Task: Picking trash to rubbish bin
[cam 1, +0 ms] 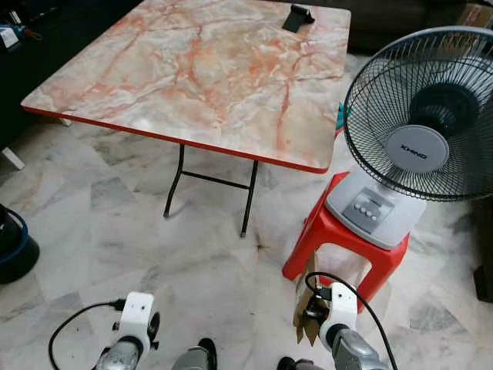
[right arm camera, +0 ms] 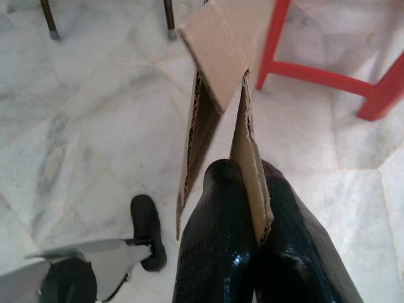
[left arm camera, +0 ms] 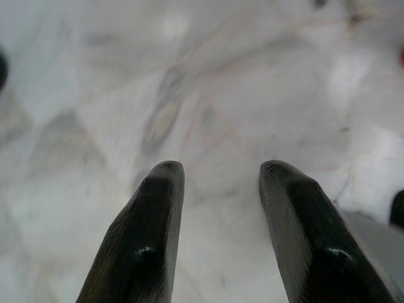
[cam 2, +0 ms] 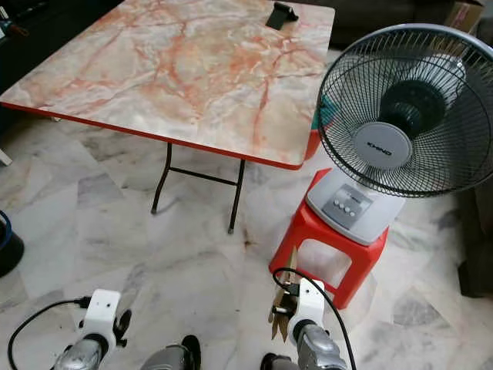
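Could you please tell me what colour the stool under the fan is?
The stool is red, clearest in the left eye view, where it carries the fan.

- Fan (cam 1: pixel 420 131) stands on the stool (cam 1: pixel 339 247), just right of the table (cam 1: pixel 208 77).
- Small stand (cam 1: pixel 297 17) sits at the tabletop's far right corner.
- Cardboard (right arm camera: pixel 218 107) hangs before the stool.

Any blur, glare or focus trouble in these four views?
Left wrist view: the left gripper has soft, out-of-focus black fingers, and the white marble floor is blurred. Right wrist view: sharp on the brown corrugated cardboard piece. Eye views: crisp, with mild sheen on the orange-veined marble-pattern table.
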Available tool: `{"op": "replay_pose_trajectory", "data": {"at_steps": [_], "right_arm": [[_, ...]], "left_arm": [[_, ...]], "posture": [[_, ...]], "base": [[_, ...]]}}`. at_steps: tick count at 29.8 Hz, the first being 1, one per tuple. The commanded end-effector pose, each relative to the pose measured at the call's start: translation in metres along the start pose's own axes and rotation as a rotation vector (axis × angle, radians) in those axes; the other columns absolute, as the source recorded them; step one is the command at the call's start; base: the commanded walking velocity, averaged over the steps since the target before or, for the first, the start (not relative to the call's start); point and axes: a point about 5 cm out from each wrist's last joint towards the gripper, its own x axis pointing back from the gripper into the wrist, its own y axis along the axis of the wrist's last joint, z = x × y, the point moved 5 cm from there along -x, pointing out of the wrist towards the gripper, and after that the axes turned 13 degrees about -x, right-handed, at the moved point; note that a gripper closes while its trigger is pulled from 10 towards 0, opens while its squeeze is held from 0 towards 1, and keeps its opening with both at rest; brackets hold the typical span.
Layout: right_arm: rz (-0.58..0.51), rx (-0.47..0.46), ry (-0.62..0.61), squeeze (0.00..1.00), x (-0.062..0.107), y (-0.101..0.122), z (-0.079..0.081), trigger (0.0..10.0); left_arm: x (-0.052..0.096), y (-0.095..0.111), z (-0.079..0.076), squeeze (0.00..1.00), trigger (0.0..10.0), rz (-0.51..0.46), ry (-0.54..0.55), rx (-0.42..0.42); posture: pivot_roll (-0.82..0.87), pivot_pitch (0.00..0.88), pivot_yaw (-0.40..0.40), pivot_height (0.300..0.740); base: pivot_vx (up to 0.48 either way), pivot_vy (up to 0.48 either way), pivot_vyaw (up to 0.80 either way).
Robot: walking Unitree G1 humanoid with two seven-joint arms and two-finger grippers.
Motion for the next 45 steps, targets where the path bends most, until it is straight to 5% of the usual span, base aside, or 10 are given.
{"op": "replay_pose_trajectory", "data": {"at_steps": [1, 11, 45], "right_arm": [[0.022, -0.006, -0.027, 0.0, 0.003, -0.011, -0.009, 10.0], [0.019, -0.001, -0.035, 0.0, 0.003, -0.014, -0.007, 10.0], [0.052, 0.034, -0.019, 0.0, 0.003, -0.019, -0.006, 10.0]], "left_arm": [[0.007, -0.026, 0.008, 0.0, 10.0, 0.098, 0.041, 0.049], [0.016, -0.051, 0.021, 0.0, 10.0, 0.191, 0.099, 0.16], [0.013, -0.045, 0.004, 0.0, 10.0, 0.175, 0.055, 0.213]], "posture": [[0.07, 0.129, -0.006, 0.74], [0.06, 0.118, -0.01, 0.74], [0.05, 0.185, -0.044, 0.74]], "base": [[0.0, 0.0, 0.0], [0.0, 0.0, 0.0], [0.0, 0.0, 0.0]]}}
